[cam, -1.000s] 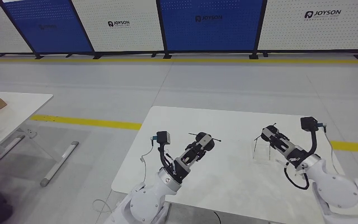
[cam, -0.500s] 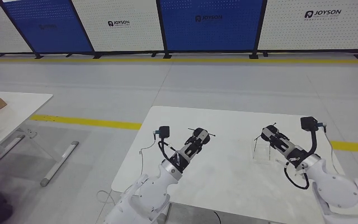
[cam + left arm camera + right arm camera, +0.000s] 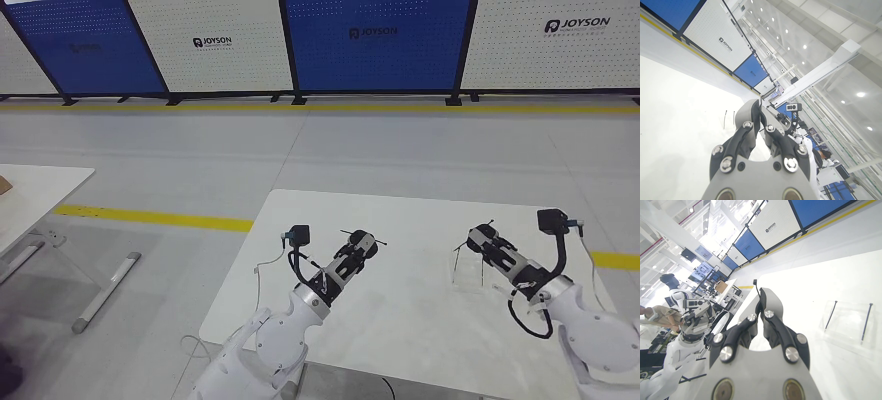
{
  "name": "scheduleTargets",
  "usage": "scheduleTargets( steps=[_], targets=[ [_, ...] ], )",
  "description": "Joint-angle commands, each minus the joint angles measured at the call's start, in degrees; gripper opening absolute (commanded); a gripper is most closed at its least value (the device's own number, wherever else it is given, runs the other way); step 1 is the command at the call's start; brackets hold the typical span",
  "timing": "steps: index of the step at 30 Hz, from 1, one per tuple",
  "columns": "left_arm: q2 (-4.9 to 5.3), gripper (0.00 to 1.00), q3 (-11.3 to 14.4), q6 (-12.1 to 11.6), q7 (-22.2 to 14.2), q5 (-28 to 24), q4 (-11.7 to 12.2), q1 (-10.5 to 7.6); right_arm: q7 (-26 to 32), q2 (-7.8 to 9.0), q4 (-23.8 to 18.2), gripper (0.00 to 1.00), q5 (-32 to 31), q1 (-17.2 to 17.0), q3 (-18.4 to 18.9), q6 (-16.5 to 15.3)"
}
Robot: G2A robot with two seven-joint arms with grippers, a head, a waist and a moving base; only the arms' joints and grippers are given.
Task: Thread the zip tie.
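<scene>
1. Carrying everything inspected here, the white table stands under both my arms.
2. My left claw is over the middle of the table. It is clenched, grasping the left zip tie.
3. My right claw is over the right part of the table, well apart from the left claw. It is also clenched, grasping the right zip tie.
4. A clear tray lies flat on the table, near the right claw.
5. The left zip tie is black and is pinched between my fingers. A short end stands out past the fingertips. From the top view it lies crosswise to the claw and sticks out on both sides.
6. The right zip tie is also black and pinched in the same way. Its square head is free beyond the fingertips.
7. Two spare zip ties lie in the clear tray, side by side and not touching each other.
</scene>
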Motion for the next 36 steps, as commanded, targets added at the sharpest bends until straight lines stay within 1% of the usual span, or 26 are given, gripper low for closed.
scheduleTargets(
  steps=[1, 4, 7, 9, 11, 12, 13, 27, 30, 31, 34, 36],
  targets=[
    [0.0, 0.0, 0.0, 0.0, 0.0, 0.0, 0.0, 0.0, -2.4, -0.15, -0.4, 0.0, 1.7, -1.7, 0.2, -0.7],
    [0.0, 0.0, 0.0, 0.0, 0.0, 0.0, 0.0, 0.0, -7.2, -0.45, -1.3, 0.0, 2.9, -4.8, -0.1, -2.5],
    [0.0, 0.0, 0.0, 0.0, 0.0, 0.0, 0.0, 0.0, -12.3, -0.82, -1.8, 0.0, 3.5, -7.1, -0.6, -3.7],
    [0.0, 0.0, 0.0, 0.0, 0.0, 0.0, 0.0, 0.0, -15.8, -1.13, -2.2, 0.0, 2.9, -8.5, -1.5, -3.9],
    [0.0, 0.0, 0.0, 0.0, 0.0, 0.0, 0.0, 0.0, -21.3, -1.56, -2.9, 0.0, 0.6, -10.0, -3.1, -3.6],
    [0.0, 0.0, 0.0, 0.0, 0.0, 0.0, 0.0, 0.0, -22.8, -1.75, -3.3, 0.0, 0.6, -10.5, -3.7, -3.6],
    [0.0, 0.0, 0.0, 0.0, 0.0, 0.0, 0.0, 0.0, -23.5, -1.9, -3.6, 0.0, 1.1, -10.9, -4.3, -3.3],
    [0.0, 0.0, 0.0, 0.0, 0.0, 0.0, 0.0, 0.0, -23.6, -1.92, -3.6, 0.0, 1.2, -10.9, -4.3, -3.3],
    [0.0, 0.0, 0.0, 0.0, 0.0, 0.0, 0.0, 0.0, -26.0, -2.33, -3.5, 0.0, 4.0, -11.5, -4.6, -3.8],
    [0.0, 0.0, 0.0, 0.0, 0.0, 0.0, 0.0, 0.0, -27.8, -2.55, -4.0, 0.0, 4.8, -11.8, -4.9, -4.0],
    [0.0, 0.0, 0.0, 0.0, 0.0, 0.0, 0.0, 0.0, -32.1, -3.03, -5.9, 0.0, 4.2, -13.0, -6.0, -3.9],
    [0.0, 0.0, 0.0, 0.0, 0.0, 0.0, 0.0, 0.0, -37.7, -3.53, -7.3, 0.0, 1.5, -13.8, -7.4, -2.0]
  ],
)
